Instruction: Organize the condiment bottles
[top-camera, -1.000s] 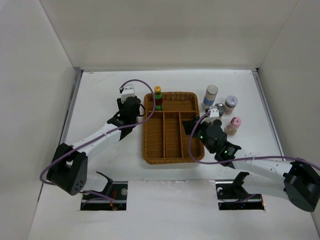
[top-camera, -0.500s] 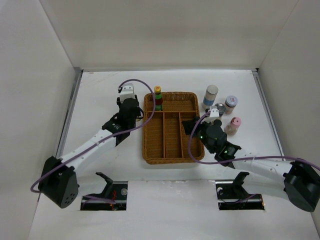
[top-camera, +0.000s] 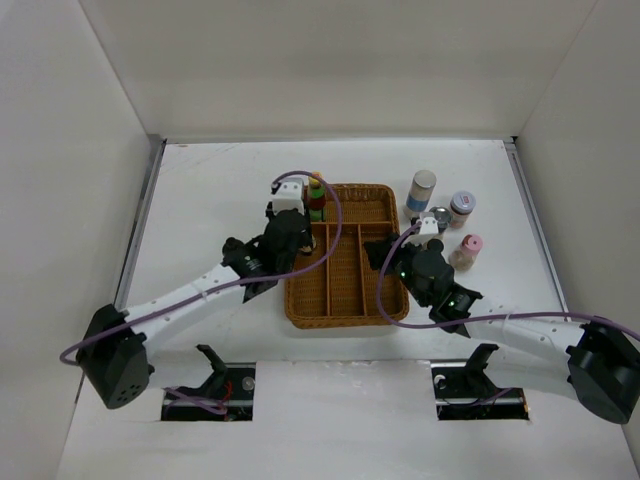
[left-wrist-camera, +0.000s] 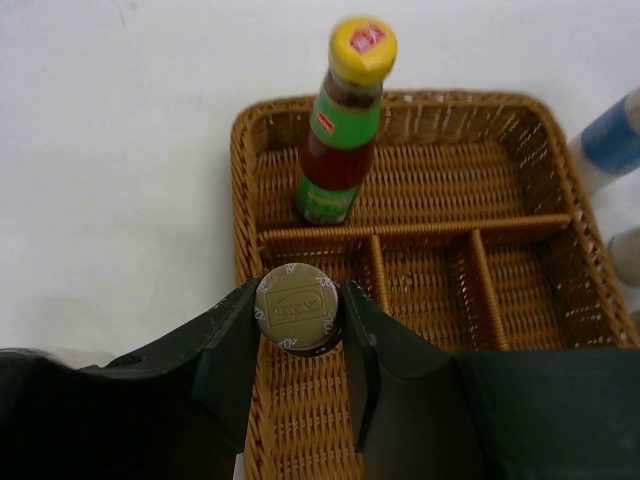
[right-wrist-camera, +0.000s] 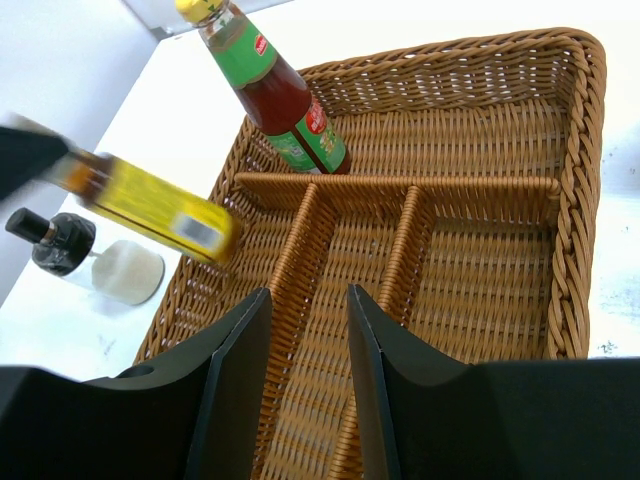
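Note:
My left gripper (left-wrist-camera: 298, 308) is shut on the neck of a yellow-labelled bottle with a gold-brown cap (left-wrist-camera: 297, 306), held over the front-left compartment of the wicker tray (left-wrist-camera: 400, 100). From the right wrist that bottle (right-wrist-camera: 150, 205) hangs tilted above the tray's left rim. A red sauce bottle (top-camera: 316, 195) with a yellow cap stands in the tray's back compartment. My right gripper (right-wrist-camera: 308, 310) is open and empty above a tray divider. A squat dark-and-white bottle (right-wrist-camera: 62, 245) stands on the table left of the tray.
Right of the tray (top-camera: 345, 318) stand a white-capped blue-labelled bottle (top-camera: 422, 190), a silver-lidded jar (top-camera: 440, 214), a grey-lidded jar (top-camera: 462, 208) and a pink-capped bottle (top-camera: 469, 250). White walls enclose the table on three sides. My left gripper (top-camera: 290, 238) and right gripper (top-camera: 385, 250) both hover at the tray.
My left arm has swung right from the table beside the tray to over the tray's left side, with the bottle in its jaws. The right arm has stayed put.

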